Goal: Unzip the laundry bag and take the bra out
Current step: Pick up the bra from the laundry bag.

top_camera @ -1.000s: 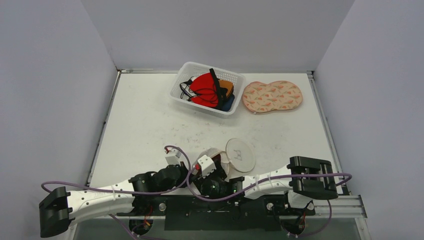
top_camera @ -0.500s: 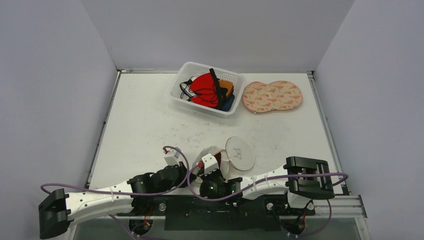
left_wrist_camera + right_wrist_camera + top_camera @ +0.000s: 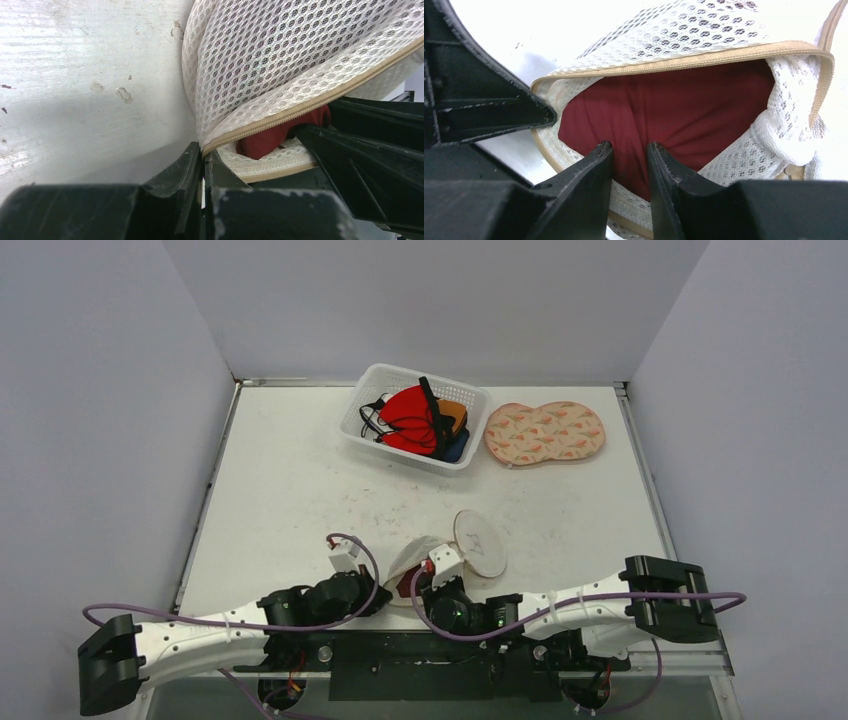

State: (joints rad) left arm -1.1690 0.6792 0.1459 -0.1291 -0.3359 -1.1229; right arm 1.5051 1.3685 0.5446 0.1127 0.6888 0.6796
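Note:
The white mesh laundry bag (image 3: 412, 550) lies at the near edge of the table, its beige zipper open. Its round flap (image 3: 480, 543) stands to the right. A dark red bra (image 3: 684, 110) fills the opening and shows in the left wrist view (image 3: 280, 135) too. My left gripper (image 3: 202, 152) is shut on the bag's zipper edge at the corner of the opening. My right gripper (image 3: 630, 150) reaches into the opening, its jaws partly open over the red bra. In the top view both grippers sit side by side, left (image 3: 385, 590) and right (image 3: 428, 580).
A white basket (image 3: 400, 370) of red, black and orange garments stands at the back centre. A patterned peach bag (image 3: 545, 432) lies to its right. Grey walls close in the table on three sides.
My right arm has swung its elbow out to the right and its wrist has shifted right. The bag's mesh and the round flap have barely moved. The left arm stays put.

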